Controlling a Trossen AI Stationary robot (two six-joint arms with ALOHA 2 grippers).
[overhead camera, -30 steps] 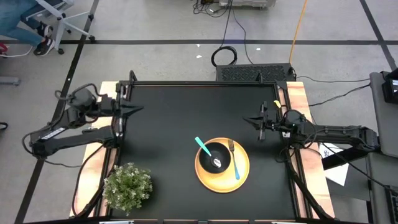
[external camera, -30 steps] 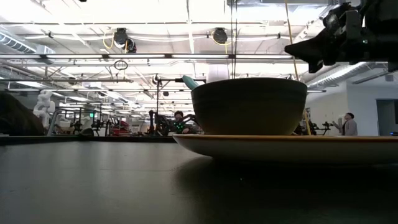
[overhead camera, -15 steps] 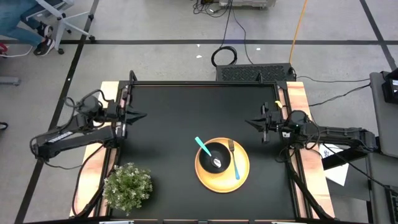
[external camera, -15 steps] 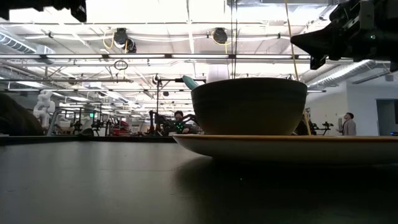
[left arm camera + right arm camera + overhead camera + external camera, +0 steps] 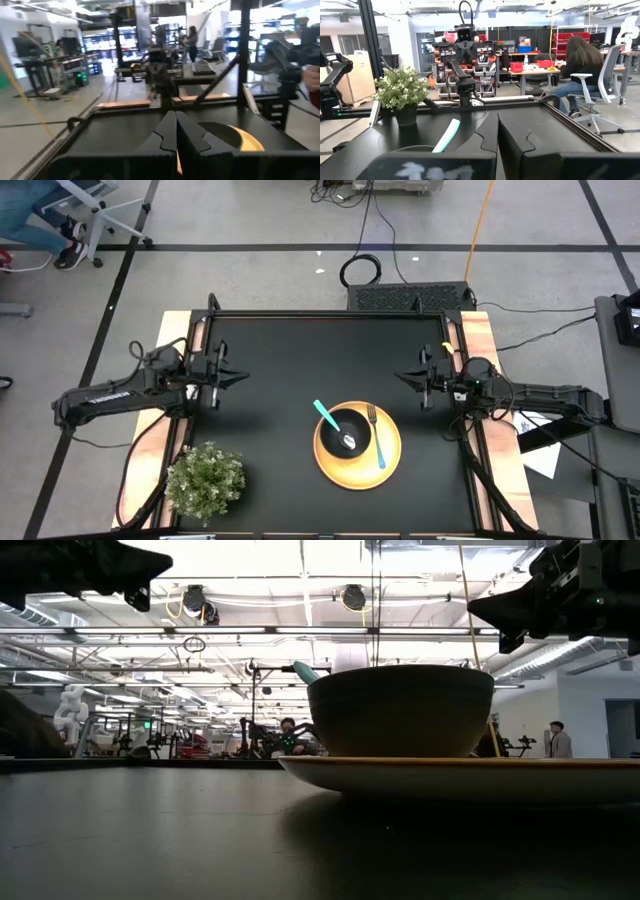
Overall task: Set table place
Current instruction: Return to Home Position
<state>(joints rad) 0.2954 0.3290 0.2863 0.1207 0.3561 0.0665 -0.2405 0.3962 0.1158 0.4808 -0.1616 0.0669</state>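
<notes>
The left gripper (image 5: 240,376) has its jaws pressed together on nothing, hovering just inside the left edge of the table (image 5: 280,410). The right gripper (image 5: 400,377) is likewise closed and empty near the right edge, facing the left one.

Between them, toward the near side, one yellow plate (image 5: 394,450) carries one black bowl (image 5: 356,423). One fork (image 5: 377,438) lies to the bowl's right, tines far, teal handle near. One spoon (image 5: 325,416) rests in the bowl, handle slanting far-left. One plant (image 5: 205,480) stands at the near-left corner.

Since a second ago the left gripper has moved inward and the right slightly outward.
</notes>
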